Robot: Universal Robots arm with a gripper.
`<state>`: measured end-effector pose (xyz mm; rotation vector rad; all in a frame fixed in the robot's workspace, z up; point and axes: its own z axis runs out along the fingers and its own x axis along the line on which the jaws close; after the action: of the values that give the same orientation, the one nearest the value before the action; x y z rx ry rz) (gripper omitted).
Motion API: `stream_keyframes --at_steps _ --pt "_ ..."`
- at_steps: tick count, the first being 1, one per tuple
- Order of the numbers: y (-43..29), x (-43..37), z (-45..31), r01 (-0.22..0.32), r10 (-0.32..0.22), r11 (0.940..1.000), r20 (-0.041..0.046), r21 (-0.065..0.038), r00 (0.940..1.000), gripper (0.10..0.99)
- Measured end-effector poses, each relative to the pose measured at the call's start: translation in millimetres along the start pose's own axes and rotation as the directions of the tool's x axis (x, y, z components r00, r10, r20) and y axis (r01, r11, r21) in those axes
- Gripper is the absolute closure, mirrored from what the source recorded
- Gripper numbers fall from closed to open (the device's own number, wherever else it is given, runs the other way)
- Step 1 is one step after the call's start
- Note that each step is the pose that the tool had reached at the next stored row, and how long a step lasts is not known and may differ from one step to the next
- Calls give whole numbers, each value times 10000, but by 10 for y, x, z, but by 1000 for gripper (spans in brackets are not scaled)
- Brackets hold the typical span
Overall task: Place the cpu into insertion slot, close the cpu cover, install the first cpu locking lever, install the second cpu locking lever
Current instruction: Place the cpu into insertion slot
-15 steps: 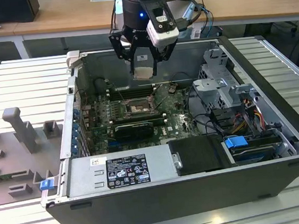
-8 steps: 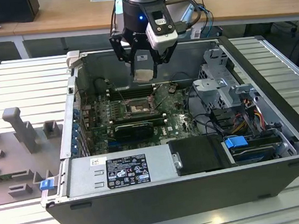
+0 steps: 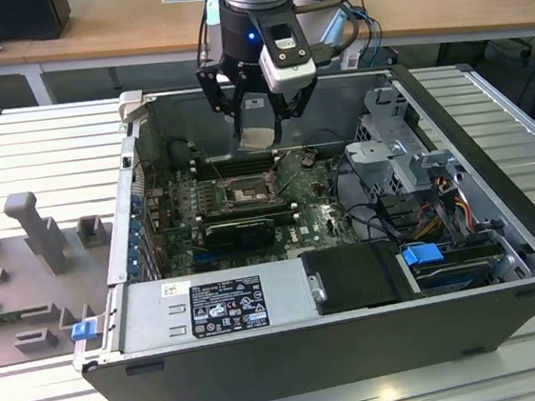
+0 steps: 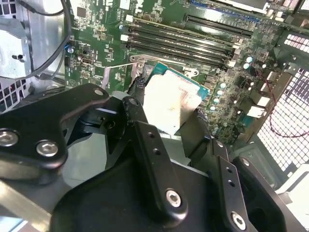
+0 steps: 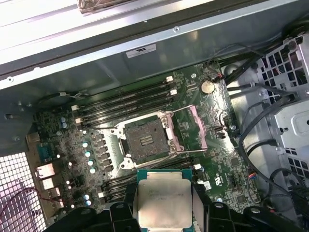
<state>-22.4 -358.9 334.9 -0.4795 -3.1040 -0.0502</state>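
Wooden desks (image 3: 106, 28) behind ribbed metal table (image 3: 42, 148)

One wide camera, two close on the wrist.
The exterior view looks down on the whole open computer case (image 3: 359, 344), mid-frame; both wrist views face the motherboard (image 5: 229, 176) from close, sharing the cpu (image 4: 171, 104) in the gripper (image 3: 260, 125).
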Motion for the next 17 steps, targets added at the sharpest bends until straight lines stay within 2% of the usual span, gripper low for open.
stream_keyframes --at_steps 4,5,8,17 --pt "0 0 15 -709 709 9975 26 10 9975 545" --pt "0 -1 20 -1040 1040 9946 36 8 9946 545" --pt "-1 -1 34 -1559 1559 9878 54 7 9878 545" --pt "-2 -1 69 -2259 2258 9741 104 49 9741 545"
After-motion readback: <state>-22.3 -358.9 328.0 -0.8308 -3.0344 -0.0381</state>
